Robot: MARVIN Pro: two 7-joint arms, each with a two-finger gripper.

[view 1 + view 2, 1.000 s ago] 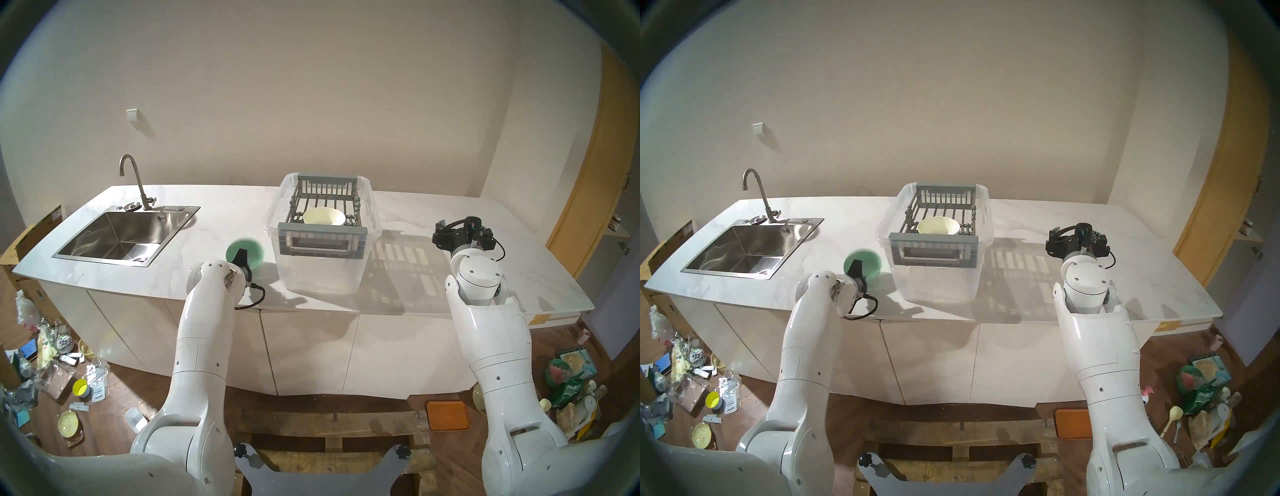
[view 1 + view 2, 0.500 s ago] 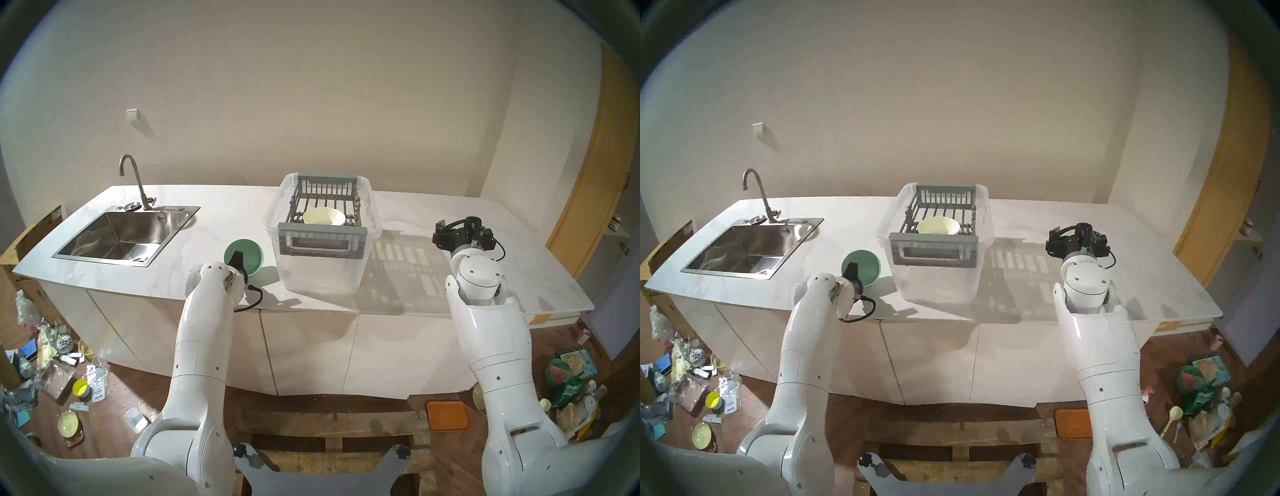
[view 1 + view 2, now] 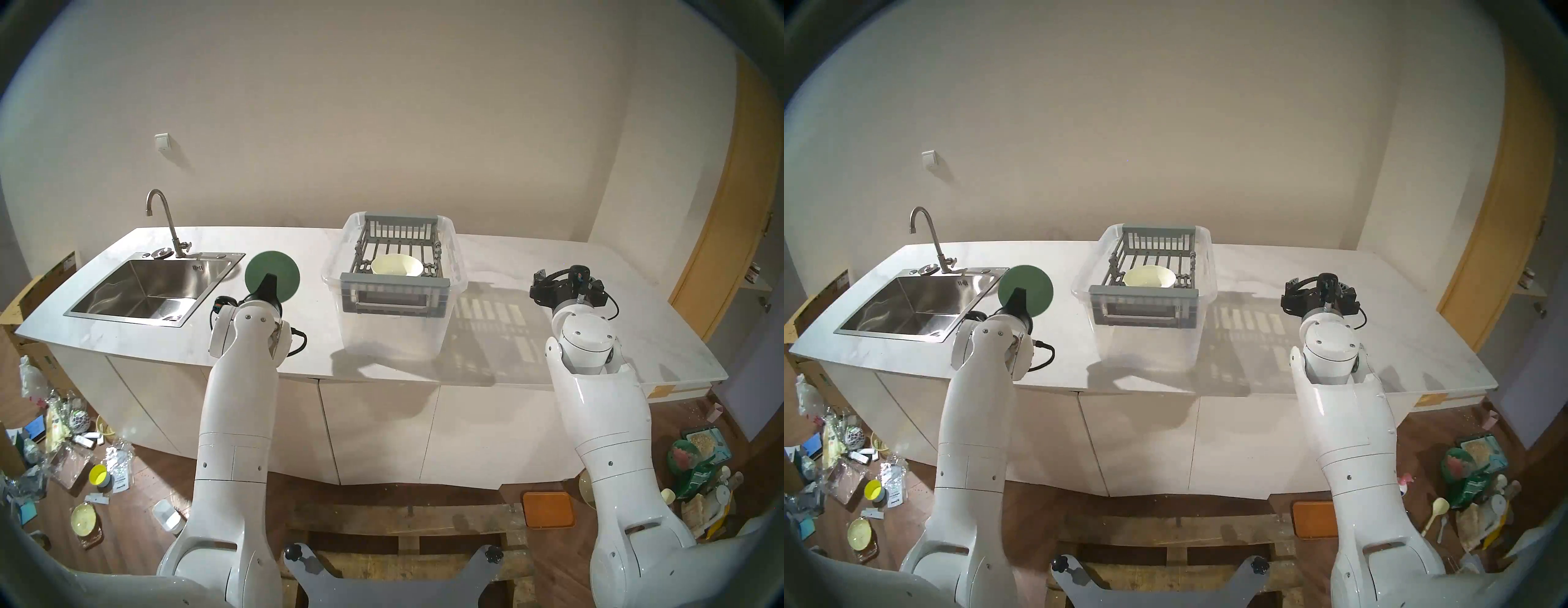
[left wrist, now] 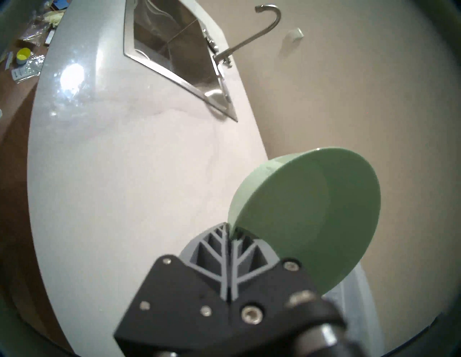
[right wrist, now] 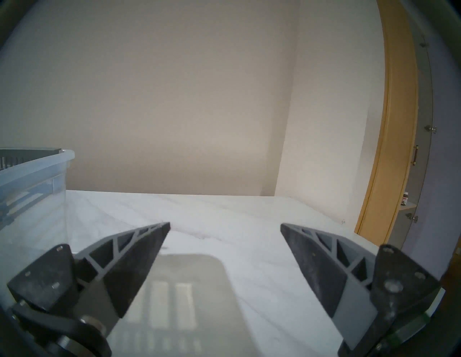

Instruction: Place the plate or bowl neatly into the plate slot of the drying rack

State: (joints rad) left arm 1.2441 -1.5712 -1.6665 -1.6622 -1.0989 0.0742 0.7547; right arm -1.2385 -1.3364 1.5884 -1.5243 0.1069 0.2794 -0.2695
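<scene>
Above counter (image 3: 297, 339): left hand (image 4: 228, 230) clamping green bowl (image 4: 311, 212)

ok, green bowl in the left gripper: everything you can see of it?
The green bowl is plain pale green, matte, plastic-looking, round and shallow. It is held on edge in the air above the countertop, between sink and clear tub. The left gripper is shut on its lower rim; nothing else touches it.

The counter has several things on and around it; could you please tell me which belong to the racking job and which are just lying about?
Job:
- green bowl, pinched at its rim by the left gripper
- drying rack
- cream bowl lying in the rack

Lying about:
- clear tub holding the rack
- sink
- tap
- floor clutter
</scene>
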